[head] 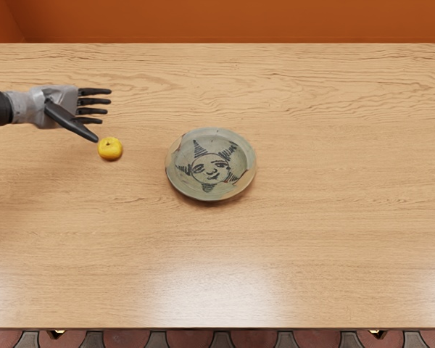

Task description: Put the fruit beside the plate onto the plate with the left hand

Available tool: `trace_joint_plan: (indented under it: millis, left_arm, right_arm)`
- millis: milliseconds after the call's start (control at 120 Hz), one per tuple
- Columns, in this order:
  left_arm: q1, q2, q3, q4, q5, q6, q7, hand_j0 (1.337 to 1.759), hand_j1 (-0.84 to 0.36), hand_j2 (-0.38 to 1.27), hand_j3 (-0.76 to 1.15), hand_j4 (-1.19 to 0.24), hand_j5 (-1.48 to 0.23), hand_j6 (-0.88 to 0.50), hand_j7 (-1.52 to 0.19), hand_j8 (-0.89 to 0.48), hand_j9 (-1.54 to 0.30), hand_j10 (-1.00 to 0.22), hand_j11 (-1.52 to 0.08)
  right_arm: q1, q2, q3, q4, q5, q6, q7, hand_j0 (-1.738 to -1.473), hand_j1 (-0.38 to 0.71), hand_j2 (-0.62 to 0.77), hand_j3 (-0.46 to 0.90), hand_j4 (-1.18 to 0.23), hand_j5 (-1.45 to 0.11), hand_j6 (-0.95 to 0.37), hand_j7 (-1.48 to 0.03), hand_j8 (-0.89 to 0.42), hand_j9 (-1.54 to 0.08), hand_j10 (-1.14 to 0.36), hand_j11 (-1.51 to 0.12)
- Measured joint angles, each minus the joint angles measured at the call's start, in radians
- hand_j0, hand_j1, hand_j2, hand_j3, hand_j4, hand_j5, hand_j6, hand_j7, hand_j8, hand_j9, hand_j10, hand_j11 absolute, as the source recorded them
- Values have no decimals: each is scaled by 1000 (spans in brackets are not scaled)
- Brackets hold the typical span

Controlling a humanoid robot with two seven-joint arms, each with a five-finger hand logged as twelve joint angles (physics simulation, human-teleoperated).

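**Head view: left hand open beside the fruit, no grasp yet**

Head view of the wooden table [312,254], with the plate [172,165], grey-green and painted with a face inside a star, taken as landmark. The fruit [110,148], small, round and yellow-orange, lies on the wood to the left of the plate, near it but clear of its rim. The left hand [69,109] hovers farther left of the plate and slightly behind the fruit. Its fingers [94,101] are spread, the thumb slants toward the fruit, and it holds nothing. The task appears to be at an early stage: grasp, carry and release onto the plate all remain. Whether the thumb tip touches the fruit cannot be made out. The left forearm is cut off at the picture's edge, the right arm is out of view, and the kind of fruit is unclear.
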Motion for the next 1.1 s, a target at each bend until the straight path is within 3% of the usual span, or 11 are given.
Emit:
trace_joint_plan:
  millis: [133,325,458,558,867,975,1100]
  left_arm:
    - [-3,-2,0,-4,2,0,0,1658,349,0,0,-1,0,-1,0,0,0,0,0]
    - [-94,13,8,-6,75,0,7,1658,349,0,0,-1,0,0,0,0,0,0,0]
    - [-216,5,10,-26,248,0,75,1658,349,0,0,-1,0,-1,0,-1,0,0,0]
    - [-248,5,10,-49,380,0,123,1658,349,0,0,-1,0,-1,0,-1,0,-1,0]
    - [-347,69,194,-366,541,0,155,1658,349,0,0,-3,0,-3,0,-3,0,-2,0]
    - [-373,69,267,-436,572,7,156,1658,349,0,0,-3,0,-3,0,-3,0,-2,0]
    - [-383,64,315,-501,612,107,156,1658,349,0,0,-3,0,-4,0,-3,0,-2,0]
  right_arm:
    - [-2,0,-2,0,0,-3,1,-1658,-314,-6,0,-30,-38,-30,-38,-30,-38,-30,-38]
    - [-9,0,-2,1,0,-4,-3,-1658,-314,-6,0,-30,-38,-30,-38,-30,-38,-29,-38]
    - [-9,0,-2,1,0,-4,-4,-1658,-314,-6,0,-30,-38,-30,-38,-30,-38,-29,-38]
    - [-10,0,-2,2,0,-4,-4,-1658,-314,-6,0,-30,-38,-30,-38,-30,-38,-30,-38]
    - [-10,0,-2,2,0,-4,-4,-1658,-314,-6,0,-30,-38,-30,-38,-30,-38,-30,-38]
    - [-9,0,-2,2,0,-4,-4,-1658,-314,-6,0,-30,-38,-30,-38,-30,-38,-30,-38]
    - [-10,0,-2,2,0,-4,-4,-1658,-314,-6,0,-30,-38,-30,-38,-30,-38,-29,-38]
